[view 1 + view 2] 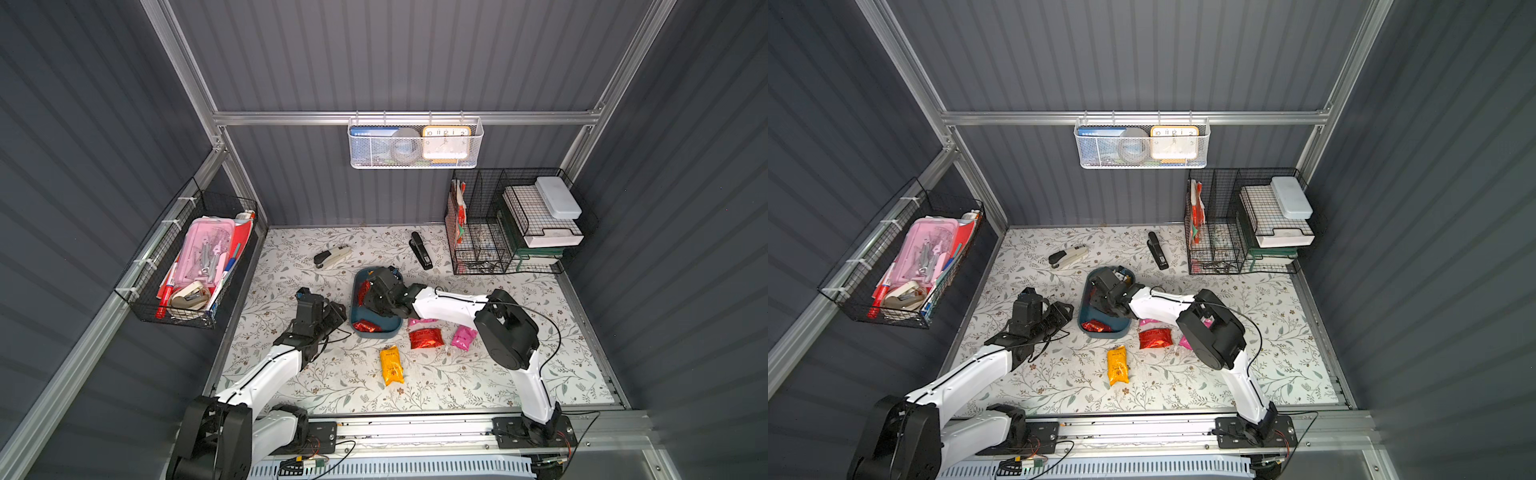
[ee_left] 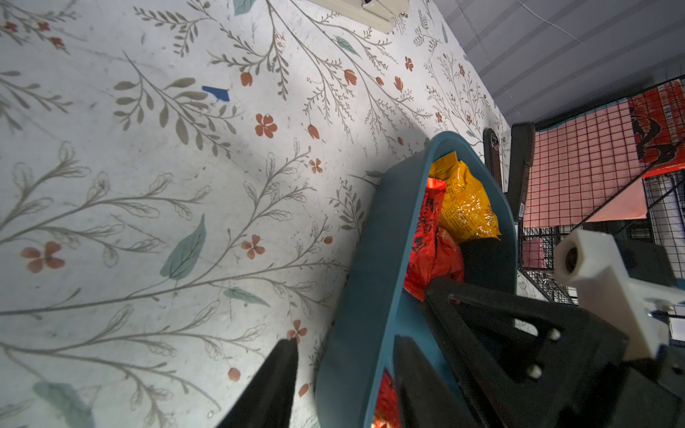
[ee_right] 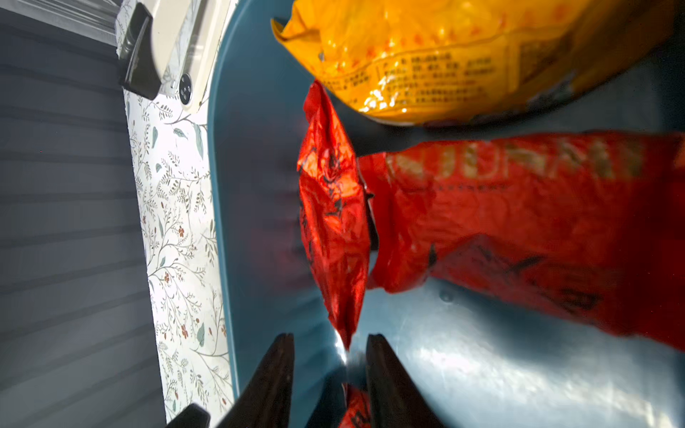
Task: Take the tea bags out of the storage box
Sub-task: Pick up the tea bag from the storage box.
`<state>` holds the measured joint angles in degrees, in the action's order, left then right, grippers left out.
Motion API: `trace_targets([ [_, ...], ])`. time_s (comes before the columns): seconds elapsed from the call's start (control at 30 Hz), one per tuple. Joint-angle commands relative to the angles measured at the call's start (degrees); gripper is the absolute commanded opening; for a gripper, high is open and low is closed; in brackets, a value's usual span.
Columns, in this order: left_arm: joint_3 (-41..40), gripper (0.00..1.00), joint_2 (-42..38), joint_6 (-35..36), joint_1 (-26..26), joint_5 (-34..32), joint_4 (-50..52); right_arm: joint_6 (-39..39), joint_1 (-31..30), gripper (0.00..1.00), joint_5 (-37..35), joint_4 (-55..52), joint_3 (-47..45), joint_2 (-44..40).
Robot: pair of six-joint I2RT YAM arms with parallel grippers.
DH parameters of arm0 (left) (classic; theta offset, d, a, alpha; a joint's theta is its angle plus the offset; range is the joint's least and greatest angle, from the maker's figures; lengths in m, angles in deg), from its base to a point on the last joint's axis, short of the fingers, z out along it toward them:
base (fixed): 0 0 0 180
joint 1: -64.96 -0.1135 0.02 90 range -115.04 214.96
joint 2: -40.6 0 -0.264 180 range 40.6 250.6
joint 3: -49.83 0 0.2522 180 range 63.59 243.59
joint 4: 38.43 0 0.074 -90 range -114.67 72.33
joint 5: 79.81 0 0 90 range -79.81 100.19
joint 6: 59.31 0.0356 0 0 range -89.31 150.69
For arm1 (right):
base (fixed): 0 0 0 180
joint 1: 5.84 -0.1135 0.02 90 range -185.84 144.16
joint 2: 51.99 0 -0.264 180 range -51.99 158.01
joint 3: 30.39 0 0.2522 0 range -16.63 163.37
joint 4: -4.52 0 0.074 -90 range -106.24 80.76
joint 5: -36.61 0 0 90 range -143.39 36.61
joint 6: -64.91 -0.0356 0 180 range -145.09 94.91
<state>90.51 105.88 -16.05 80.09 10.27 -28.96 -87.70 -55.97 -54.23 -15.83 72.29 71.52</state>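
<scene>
The right gripper stands part open astride the thin end of a red tea bag inside the storage box, not yet pinching it; close squarely on the foil edge and lift straight up, clear of the orange tea bag. The left gripper, also part open, is just outside the left box wall, not touching it. Other tea bags lie on the floral table beside the box, enclosed by grey ribbed walls.
</scene>
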Motion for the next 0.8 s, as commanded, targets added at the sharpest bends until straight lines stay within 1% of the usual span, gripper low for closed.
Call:
trace_targets([
  [0.0,-1.08,0.47,-1.74,-0.37,0.16,0.79,-0.40,-0.33,-0.06,0.37,0.07,-0.31,1.38,1.60],
  [0.1,-1.21,0.47,-2.30,-0.19,0.16,0.89,-0.61,0.12,0.11,0.35,-0.15,-1.05,2.65,2.52],
  [0.23,-1.34,0.47,-2.47,-0.35,0.16,0.43,-0.34,0.12,0.29,0.27,-0.30,-1.14,4.11,3.80],
  [0.37,-1.50,0.46,-2.03,-0.46,0.16,0.53,-0.80,0.30,0.29,0.17,-0.39,-1.08,5.29,4.64],
  [0.53,-1.04,0.46,-1.32,-0.37,0.16,1.06,-0.97,0.49,0.29,0.00,0.68,-0.53,5.23,4.17],
  [0.77,-0.64,0.46,-0.77,-0.37,0.16,1.33,-2.03,0.56,0.12,0.00,3.94,2.62,1.28,-0.52],
])
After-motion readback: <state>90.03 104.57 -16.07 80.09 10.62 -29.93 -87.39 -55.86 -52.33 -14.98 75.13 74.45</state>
